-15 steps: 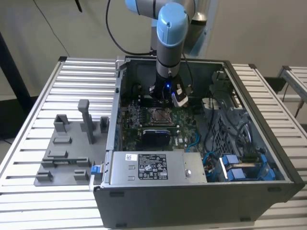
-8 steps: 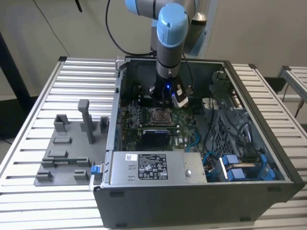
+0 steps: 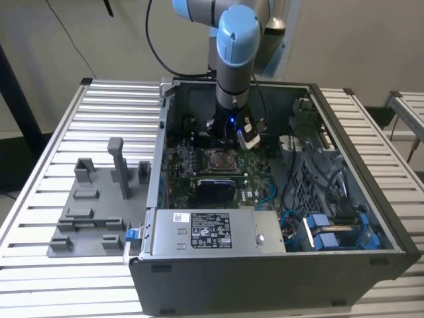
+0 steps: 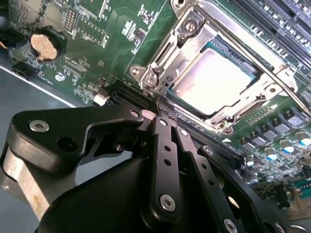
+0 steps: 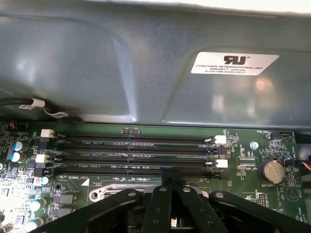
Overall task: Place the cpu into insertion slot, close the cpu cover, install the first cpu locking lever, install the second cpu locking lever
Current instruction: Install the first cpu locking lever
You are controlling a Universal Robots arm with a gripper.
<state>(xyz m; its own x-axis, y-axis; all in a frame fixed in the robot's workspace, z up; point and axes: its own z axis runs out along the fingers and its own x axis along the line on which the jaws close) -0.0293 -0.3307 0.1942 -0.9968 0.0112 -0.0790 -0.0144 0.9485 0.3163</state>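
The cpu (image 4: 216,80) sits seated in the insertion slot (image 4: 160,58) near the middle of the green motherboard (image 4: 97,43), its pale metal top showing through the window of the cpu cover (image 4: 197,36), which lies shut flat over it. By these views the first two steps look done. One locking lever (image 4: 252,43) lies low along the slot's edge away from the arm. A second thin bar (image 4: 194,118) runs along the edge beside the fingertips, and whether either is hooked under its catch cannot be made out, so the lever work is judged unfinished or at its close.

The gripper (image 4: 163,110) stands over the slot's near corner with its black fingers drawn together to a narrow point, no gap visible between them and nothing carried. The tip is at or just above the frame by the second bar, and contact cannot be confirmed. In the first wrist view the same closed gripper (image 5: 170,175) points down just short of the row of dark memory slots (image 5: 136,150), with a coin battery (image 5: 273,171) toward the board's edge.

In the exterior view the arm reaches down into the open computer case (image 3: 371,199), which rests on a slatted table (image 3: 99,119), with the labelled power supply (image 3: 212,228) along the case's near wall.
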